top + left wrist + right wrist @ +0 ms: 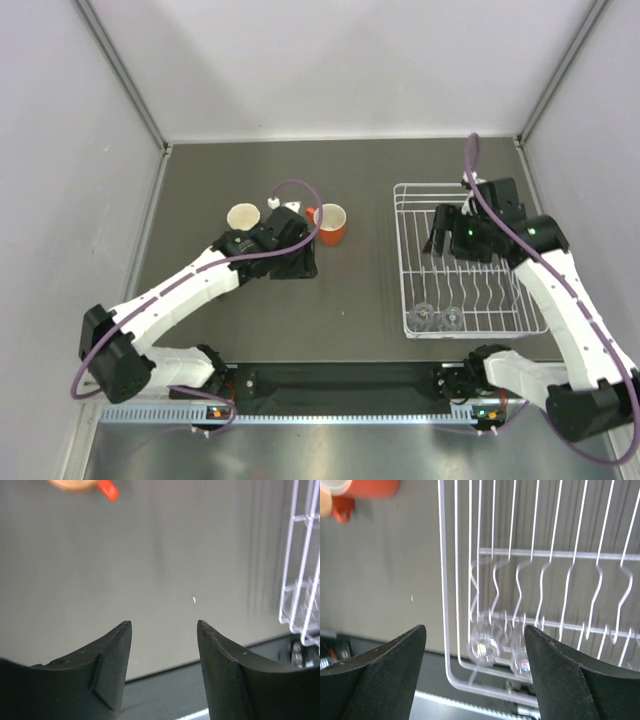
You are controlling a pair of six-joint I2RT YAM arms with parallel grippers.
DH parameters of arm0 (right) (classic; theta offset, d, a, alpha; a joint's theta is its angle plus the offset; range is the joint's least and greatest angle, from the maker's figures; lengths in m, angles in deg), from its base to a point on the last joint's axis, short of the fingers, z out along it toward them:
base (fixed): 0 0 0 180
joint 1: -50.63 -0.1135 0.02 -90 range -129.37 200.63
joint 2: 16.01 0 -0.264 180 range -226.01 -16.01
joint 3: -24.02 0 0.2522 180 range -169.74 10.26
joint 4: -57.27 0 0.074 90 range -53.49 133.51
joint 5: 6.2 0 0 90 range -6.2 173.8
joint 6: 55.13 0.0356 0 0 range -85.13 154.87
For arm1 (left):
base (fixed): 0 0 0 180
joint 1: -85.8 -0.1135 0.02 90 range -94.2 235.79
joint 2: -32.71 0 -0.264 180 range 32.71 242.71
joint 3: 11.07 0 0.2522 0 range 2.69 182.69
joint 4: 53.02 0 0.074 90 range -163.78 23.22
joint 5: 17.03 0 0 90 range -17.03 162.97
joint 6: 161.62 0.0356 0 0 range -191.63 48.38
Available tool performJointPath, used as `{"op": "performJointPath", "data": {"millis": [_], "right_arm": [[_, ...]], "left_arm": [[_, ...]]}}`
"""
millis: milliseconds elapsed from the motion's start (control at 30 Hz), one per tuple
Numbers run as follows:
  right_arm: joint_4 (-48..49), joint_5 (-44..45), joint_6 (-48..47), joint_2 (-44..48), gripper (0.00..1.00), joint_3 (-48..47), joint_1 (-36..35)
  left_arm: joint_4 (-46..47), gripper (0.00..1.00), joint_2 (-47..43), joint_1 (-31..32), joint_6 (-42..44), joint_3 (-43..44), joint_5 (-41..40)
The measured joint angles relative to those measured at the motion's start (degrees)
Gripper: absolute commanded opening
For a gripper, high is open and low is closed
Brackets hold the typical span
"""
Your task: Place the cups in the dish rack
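The large orange mug (331, 224) with a white inside stands upright mid-table. A beige mug (243, 216) stands to its left. The white wire dish rack (500, 200) lies on the right, with two clear glasses (424, 318) (453, 318) in its near left corner. My left gripper (298, 268) is open and empty, over bare table just near-left of the orange mug. My right gripper (440, 235) is open and empty above the rack's left part (447, 580), with the glasses (484, 647) below it. The blue and dark green cups are out of view; the tiny orange cup shows in part at the top left of the left wrist view.
A small white part of the left arm shows behind the left gripper, between the two mugs. The rack's edge (300, 580) shows at the right of the left wrist view. The orange mug (370, 486) sits left of the rack. Grey walls enclose the table.
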Motion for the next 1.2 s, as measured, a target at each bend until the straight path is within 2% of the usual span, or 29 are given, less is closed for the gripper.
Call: {"op": "performJointPath", "data": {"millis": [167, 233, 267, 500, 700, 1200], "right_arm": [[-6.5, -2.1, -2.1, 7.5, 0.81, 0.8, 0.0], [-8.4, -2.8, -2.5, 10.1, 0.81, 0.8, -0.1], [-9.2, -3.3, -2.5, 11.1, 0.81, 0.8, -0.1], [-12.2, -6.4, -1.8, 15.5, 0.82, 0.8, -0.1], [-13.6, -6.6, -0.3, 17.4, 0.82, 0.7, -0.1], [-15.9, -5.8, 4.2, 18.3, 0.83, 0.7, -0.1]], "left_arm": [[1.4, 0.57, 8.2, 0.0, 1.3, 5.7, -4.6], [2.5, 0.44, 11.8, -0.1, 2.3, 8.8, -7.2], [3.3, 0.42, 13.2, -0.3, 2.9, 9.8, -8.2], [6.3, 0.44, 19.8, -2.0, 8.8, 13.2, -10.6], [7.8, 0.44, 22.2, -3.9, 12.2, 13.7, -11.6], [13.1, 0.43, 25.9, -7.6, 17.0, 9.5, -10.1]]}}
